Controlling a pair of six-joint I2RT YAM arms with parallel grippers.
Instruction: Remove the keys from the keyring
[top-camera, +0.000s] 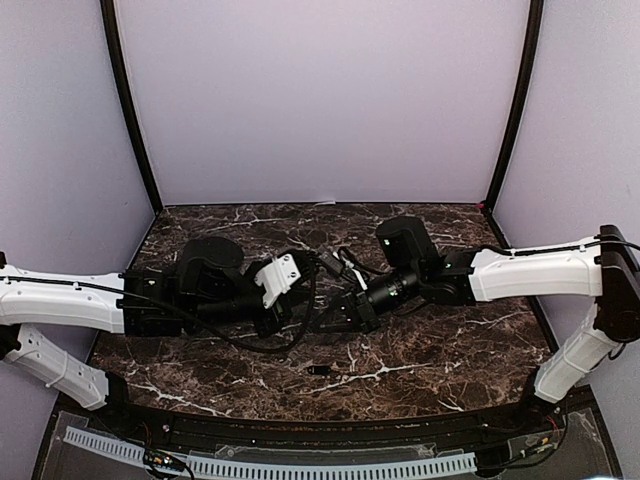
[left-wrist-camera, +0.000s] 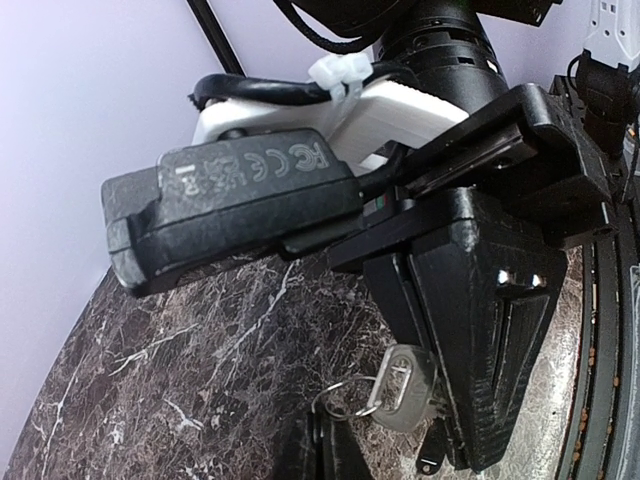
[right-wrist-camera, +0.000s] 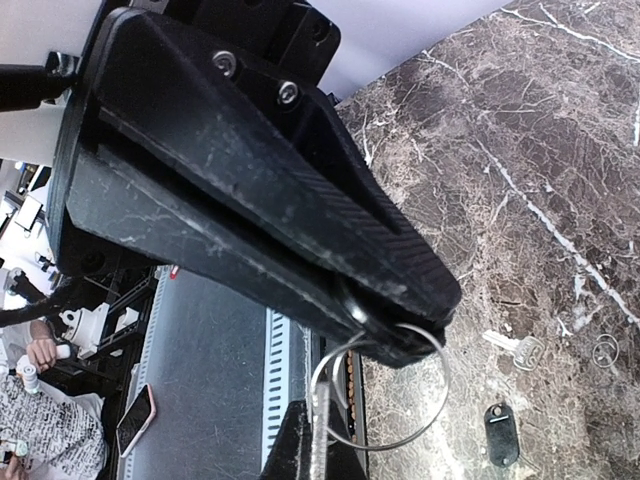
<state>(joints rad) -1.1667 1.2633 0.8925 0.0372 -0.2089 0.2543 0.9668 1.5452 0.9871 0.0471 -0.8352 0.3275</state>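
My two grippers meet above the middle of the table. My left gripper (top-camera: 312, 318) is shut on the thin wire keyring (right-wrist-camera: 385, 400). The right wrist view shows its tip (right-wrist-camera: 405, 335) pinching the ring; its fingertips also show in its own view (left-wrist-camera: 322, 445). My right gripper (top-camera: 350, 310) is shut on a silvery key (left-wrist-camera: 400, 388) that still hangs on the ring (left-wrist-camera: 345, 395). Its large black fingers (left-wrist-camera: 470, 380) cover the key's blade. In the right wrist view that key shows edge-on (right-wrist-camera: 320, 425). A loose silver key (right-wrist-camera: 515, 348) and a dark oblong key (right-wrist-camera: 500, 432) lie on the marble.
The dark oblong key also shows on the table near the front (top-camera: 318, 370) and below the held key (left-wrist-camera: 432, 455). A small loose ring (right-wrist-camera: 605, 350) lies beside the silver key. A slotted cable tray (top-camera: 300, 468) runs along the table's near edge.
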